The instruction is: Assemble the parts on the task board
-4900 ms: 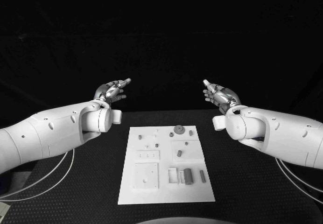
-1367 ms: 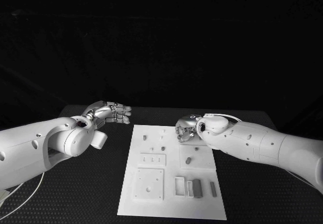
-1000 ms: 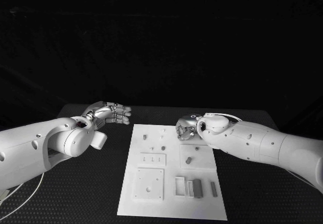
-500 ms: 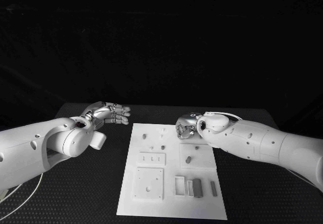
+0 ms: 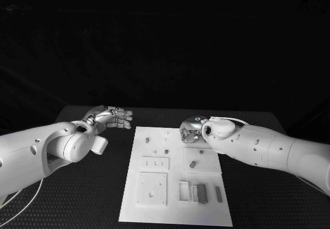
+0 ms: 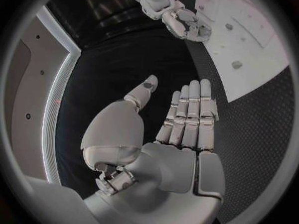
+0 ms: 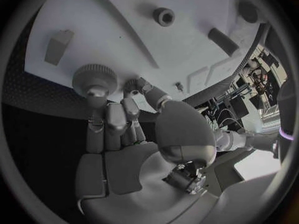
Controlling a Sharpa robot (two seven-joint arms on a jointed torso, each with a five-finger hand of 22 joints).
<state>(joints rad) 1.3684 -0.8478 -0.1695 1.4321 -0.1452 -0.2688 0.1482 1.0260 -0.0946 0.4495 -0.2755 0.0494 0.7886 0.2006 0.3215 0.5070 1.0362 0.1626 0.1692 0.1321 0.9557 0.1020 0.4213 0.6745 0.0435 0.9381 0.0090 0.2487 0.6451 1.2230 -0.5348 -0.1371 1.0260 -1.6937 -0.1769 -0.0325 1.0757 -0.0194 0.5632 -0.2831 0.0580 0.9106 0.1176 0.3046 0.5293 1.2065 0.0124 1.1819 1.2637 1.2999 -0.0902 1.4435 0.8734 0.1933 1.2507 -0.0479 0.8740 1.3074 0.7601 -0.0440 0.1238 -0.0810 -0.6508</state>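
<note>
The black bench (image 5: 82, 191) carries the white task board (image 5: 172, 210) at its middle, lying lengthwise from the near edge toward the far edge. The right hand (image 5: 189, 131) works at the board's far right corner, its fingers (image 7: 115, 117) at a grey toothed gear (image 7: 94, 79); whether they grip it cannot be told. The placement suggests a pickup for assembly. The left hand (image 5: 110, 117) hovers beside the board's far left corner, fingers (image 6: 190, 114) extended and empty, apparently waiting. Small parts (image 5: 192, 164) remain on the board.

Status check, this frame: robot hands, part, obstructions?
Left robot hand open, beside the task board. Right robot hand at its far corner, fingertips at the round toothed part; grip unconfirmed. Nothing in the way.
</note>
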